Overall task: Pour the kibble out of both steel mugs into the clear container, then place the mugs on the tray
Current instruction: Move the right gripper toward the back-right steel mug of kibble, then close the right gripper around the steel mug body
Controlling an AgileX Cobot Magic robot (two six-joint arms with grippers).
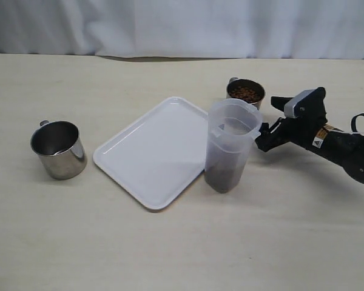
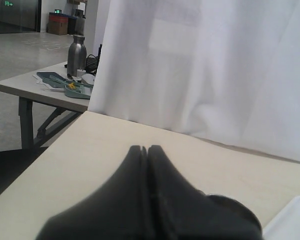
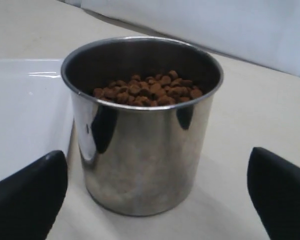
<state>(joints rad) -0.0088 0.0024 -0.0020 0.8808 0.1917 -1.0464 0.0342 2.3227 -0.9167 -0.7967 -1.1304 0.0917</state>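
Mug [image 3: 142, 150] of kibble [image 3: 145, 90] stands ahead of the open right hand [image 3: 155, 165]; advance, close squarely mid-wall, lift upright. Left hand [image 2: 147, 149] closed.

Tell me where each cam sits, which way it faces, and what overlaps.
Exterior: off the arms, above the table, looking down across it toward the white curtain; shows empty mug, tray, clear container, full mug, the open right gripper.
Left wrist: on the left arm, low over the table, facing the curtain; own body: the shut left gripper.
Right wrist: on the right arm, facing the full mug and its kibble; own body: both fingers flanking it.
Shared: exterior and right wrist both show full mug and tray.
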